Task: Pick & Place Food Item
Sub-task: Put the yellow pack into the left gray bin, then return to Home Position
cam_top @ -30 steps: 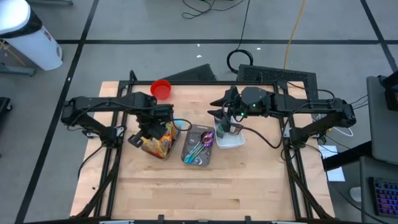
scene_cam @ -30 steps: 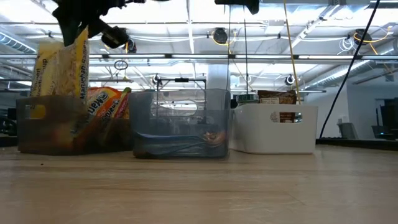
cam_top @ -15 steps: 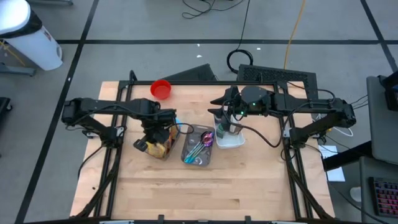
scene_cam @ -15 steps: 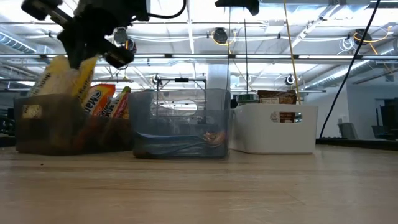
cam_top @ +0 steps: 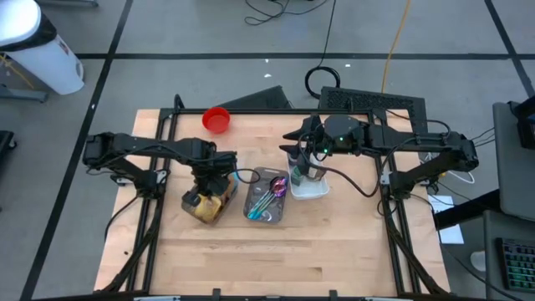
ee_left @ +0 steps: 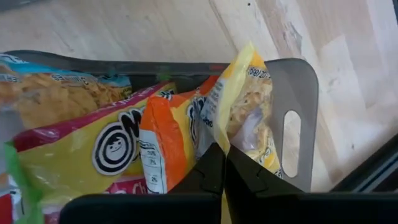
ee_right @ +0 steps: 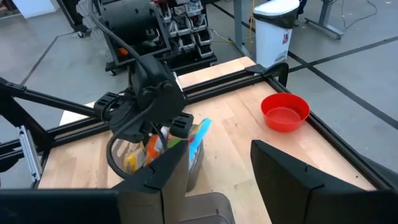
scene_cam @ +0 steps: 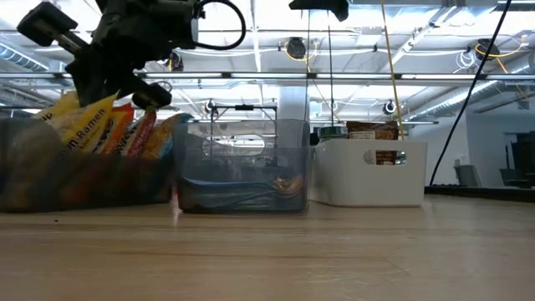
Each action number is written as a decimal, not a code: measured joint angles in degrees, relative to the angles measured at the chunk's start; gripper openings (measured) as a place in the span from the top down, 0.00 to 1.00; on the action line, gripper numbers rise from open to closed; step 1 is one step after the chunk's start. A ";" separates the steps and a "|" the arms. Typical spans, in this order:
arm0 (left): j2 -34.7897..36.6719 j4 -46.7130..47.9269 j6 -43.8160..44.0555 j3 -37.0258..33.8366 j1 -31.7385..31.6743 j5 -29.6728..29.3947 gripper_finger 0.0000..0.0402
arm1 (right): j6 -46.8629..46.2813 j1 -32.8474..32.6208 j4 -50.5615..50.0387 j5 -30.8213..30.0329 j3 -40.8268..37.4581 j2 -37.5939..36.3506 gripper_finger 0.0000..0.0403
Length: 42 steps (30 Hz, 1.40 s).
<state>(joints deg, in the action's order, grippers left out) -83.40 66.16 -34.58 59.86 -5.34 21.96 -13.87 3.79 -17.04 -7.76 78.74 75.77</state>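
Ramen packet [ee_left: 249,118] is sitting upright in the grey bin [cam_top: 206,206] on the left of the desk [cam_top: 276,251], long axis pointing up, and the left tool [ee_left: 222,163] is pinching its top edge from directly above. Middle bin is holding cutlery [cam_top: 269,197]. Over on the right, the right tool [ee_right: 217,163] is hanging open above the white bin [cam_top: 311,189], much farther from the packet.

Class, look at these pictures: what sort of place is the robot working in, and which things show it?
Probably a robotics lab or workshop: a wooden table framed by metal rails, exposed ceiling lights and ducts, and equipment carts on bare grey floor.
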 joint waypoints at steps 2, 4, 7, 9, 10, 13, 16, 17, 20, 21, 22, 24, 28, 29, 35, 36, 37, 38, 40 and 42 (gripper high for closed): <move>-0.02 -0.55 0.30 -0.01 -0.04 -0.55 0.99 | 0.00 0.00 -0.04 -0.01 0.00 0.00 0.59; -0.02 -1.19 0.59 -0.01 -0.04 -0.85 0.99 | 0.00 0.00 -0.02 0.01 0.00 0.00 0.59; -0.02 -1.92 2.01 0.00 -0.21 -1.01 0.97 | 0.01 0.02 -0.04 -0.01 0.00 0.00 0.59; -0.02 -2.02 2.73 0.22 -0.65 -1.05 0.94 | 0.01 0.02 -0.04 0.00 0.00 0.00 0.60; -0.02 -2.28 3.00 0.30 -0.96 -1.05 0.92 | 0.00 0.02 -0.03 0.01 0.00 0.00 0.60; -0.02 -2.72 3.80 0.34 -1.95 -1.05 0.86 | 0.00 0.02 -0.04 -0.01 0.00 0.00 0.59; 0.00 -2.68 4.92 0.34 -2.92 -1.08 0.80 | 0.00 0.02 -0.04 0.00 0.00 0.00 0.59; 0.00 -2.63 4.99 0.34 -3.20 -1.08 0.78 | 0.00 0.02 -0.04 0.01 0.00 0.00 0.59; 0.00 -2.39 5.08 0.34 -3.78 -1.16 0.71 | 0.00 0.02 -0.03 0.01 0.00 0.00 0.60; 0.00 -2.13 5.14 0.36 -3.97 -1.16 0.69 | 0.00 0.02 -0.04 0.01 0.00 0.00 0.60; 0.00 -1.50 5.22 0.58 -4.15 -1.14 0.66 | 0.00 0.02 -0.04 0.01 0.00 0.00 0.60; 0.00 0.23 5.79 1.73 -4.59 -1.26 0.61 | 0.00 0.02 -0.04 0.01 0.00 0.00 0.60; 0.00 2.78 6.72 5.80 -5.68 -2.46 0.54 | 0.53 0.02 -0.02 0.00 0.00 0.00 0.60; 0.00 3.45 6.72 7.27 -5.93 -2.83 0.53 | 0.85 0.02 -0.02 0.01 0.00 0.00 0.60; 0.00 5.73 9.42 17.37 -7.75 -3.07 0.49 | 1.50 0.02 0.00 -0.88 0.00 -0.02 0.60; 0.00 5.74 11.47 19.14 -8.26 -2.25 0.50 | 1.51 0.02 -0.03 -1.82 -0.03 -0.33 0.60; 0.00 5.55 13.90 20.98 -9.05 -0.20 0.50 | 1.76 0.00 -0.20 -2.86 -0.07 -0.84 0.60; 0.00 4.80 16.27 22.90 -10.11 2.82 0.51 | 2.43 0.00 -0.16 -3.46 -0.09 -1.31 0.60; 0.47 1.87 21.38 25.88 -12.49 9.84 0.54 | 4.00 0.02 0.04 -5.61 -0.08 -2.90 0.60; 2.15 -3.34 25.41 26.96 -14.71 15.27 0.57 | 5.67 0.02 -0.33 -7.47 -0.08 -4.57 0.60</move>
<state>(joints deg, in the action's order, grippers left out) -81.25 62.82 -9.16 86.82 -20.05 37.23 -8.20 3.81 -17.37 -15.23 78.66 71.20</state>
